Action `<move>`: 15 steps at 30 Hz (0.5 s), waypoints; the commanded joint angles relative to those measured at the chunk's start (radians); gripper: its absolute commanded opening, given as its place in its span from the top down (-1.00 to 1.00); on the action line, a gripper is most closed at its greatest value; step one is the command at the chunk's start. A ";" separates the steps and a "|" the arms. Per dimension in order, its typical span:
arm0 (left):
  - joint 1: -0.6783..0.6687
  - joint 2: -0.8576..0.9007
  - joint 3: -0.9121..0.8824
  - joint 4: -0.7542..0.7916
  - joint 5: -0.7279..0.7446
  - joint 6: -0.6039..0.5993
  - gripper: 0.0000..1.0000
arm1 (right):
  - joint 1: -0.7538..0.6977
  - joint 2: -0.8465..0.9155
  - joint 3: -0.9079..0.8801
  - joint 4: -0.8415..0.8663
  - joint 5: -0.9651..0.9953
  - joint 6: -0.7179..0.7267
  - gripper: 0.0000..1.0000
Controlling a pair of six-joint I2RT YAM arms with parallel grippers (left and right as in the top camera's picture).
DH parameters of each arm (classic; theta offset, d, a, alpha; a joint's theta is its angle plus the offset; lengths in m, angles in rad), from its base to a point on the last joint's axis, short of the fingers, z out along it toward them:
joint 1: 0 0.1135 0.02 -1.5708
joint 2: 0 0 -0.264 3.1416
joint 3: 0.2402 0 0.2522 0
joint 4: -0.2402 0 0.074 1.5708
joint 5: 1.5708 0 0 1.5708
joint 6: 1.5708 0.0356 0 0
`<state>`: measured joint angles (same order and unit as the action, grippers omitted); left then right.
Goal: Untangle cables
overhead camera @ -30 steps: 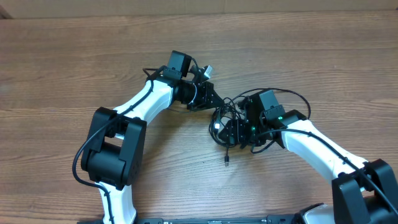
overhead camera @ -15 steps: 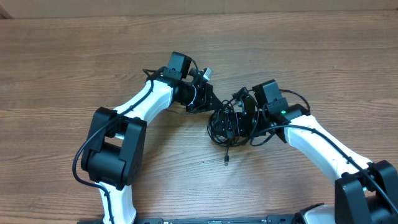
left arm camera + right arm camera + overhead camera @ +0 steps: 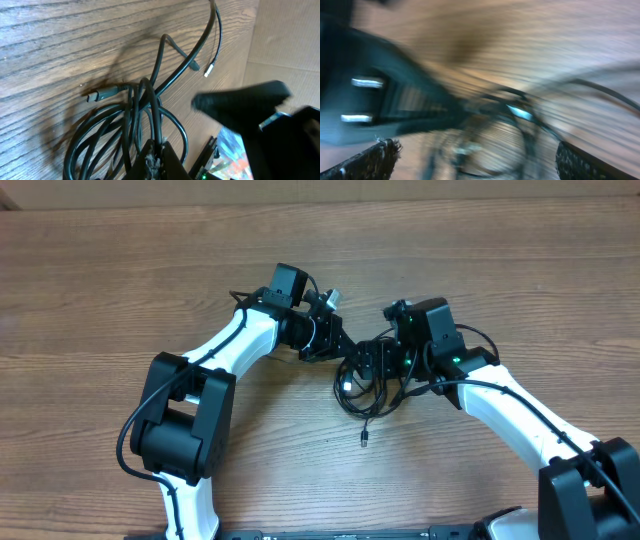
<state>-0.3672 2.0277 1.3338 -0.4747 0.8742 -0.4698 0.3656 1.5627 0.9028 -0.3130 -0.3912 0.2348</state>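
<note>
From the left wrist view I see my left gripper [image 3: 154, 159] clamped on the cables [image 3: 144, 95], while the blurred right wrist view shows the right gripper [image 3: 475, 150] apart.

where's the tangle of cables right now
Overhead view: the cables sit just right of table centre, between the left gripper and the right gripper, with one plug end trailing toward the near edge.

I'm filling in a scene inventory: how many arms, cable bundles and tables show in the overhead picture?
arms: 2, the left arm and the right arm
cable bundle: 1
table: 1
total: 4
</note>
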 commanded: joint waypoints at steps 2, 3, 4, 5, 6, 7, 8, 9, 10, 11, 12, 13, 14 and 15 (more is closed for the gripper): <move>-0.005 0.012 0.011 0.000 -0.021 -0.010 0.91 | 0.010 0.003 -0.003 0.034 -0.373 0.003 -1.00; -0.005 0.013 0.011 0.000 -0.020 -0.010 0.91 | 0.017 0.003 -0.003 0.015 -0.370 0.002 -1.00; -0.005 0.012 0.011 0.000 -0.020 -0.010 0.92 | 0.026 0.003 -0.003 -0.012 -0.349 0.000 -1.00; -0.004 0.012 0.011 0.000 -0.019 -0.010 0.92 | 0.035 0.003 -0.004 -0.041 -0.315 -0.001 -1.00; -0.004 0.013 0.011 0.000 -0.016 -0.010 0.91 | 0.047 0.003 -0.006 -0.076 -0.261 -0.001 -1.00; -0.005 0.012 0.011 0.000 -0.016 -0.010 0.92 | 0.056 0.003 -0.007 -0.103 -0.216 -0.001 -1.00; -0.005 0.012 0.011 0.000 -0.016 -0.010 0.91 | 0.065 0.003 -0.010 -0.127 -0.172 -0.001 -0.99; -0.005 0.013 0.011 0.001 -0.016 -0.010 0.91 | 0.072 0.003 -0.015 -0.139 -0.143 -0.001 -1.00; -0.005 0.012 0.011 0.001 -0.017 -0.010 0.91 | 0.076 0.003 -0.021 -0.141 -0.136 -0.002 -1.00; -0.005 0.012 0.011 0.001 -0.017 -0.010 0.91 | 0.080 0.003 -0.030 -0.135 -0.138 -0.001 -1.00; -0.005 0.012 0.011 0.001 -0.017 -0.010 0.91 | 0.083 0.003 -0.039 -0.121 -0.150 -0.001 -1.00; -0.005 0.012 0.011 0.001 -0.017 -0.010 0.91 | 0.085 0.003 -0.042 -0.114 -0.161 -0.001 -1.00; -0.005 0.012 0.011 0.001 -0.017 -0.010 0.91 | 0.087 0.003 -0.047 -0.102 -0.179 -0.001 -1.00; -0.005 0.012 0.011 0.000 -0.017 -0.010 0.91 | 0.089 0.003 -0.051 -0.092 -0.207 -0.001 -1.00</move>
<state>-0.3672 2.0277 1.3338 -0.4747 0.8558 -0.4725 0.4473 1.5627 0.8669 -0.4236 -0.5720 0.2352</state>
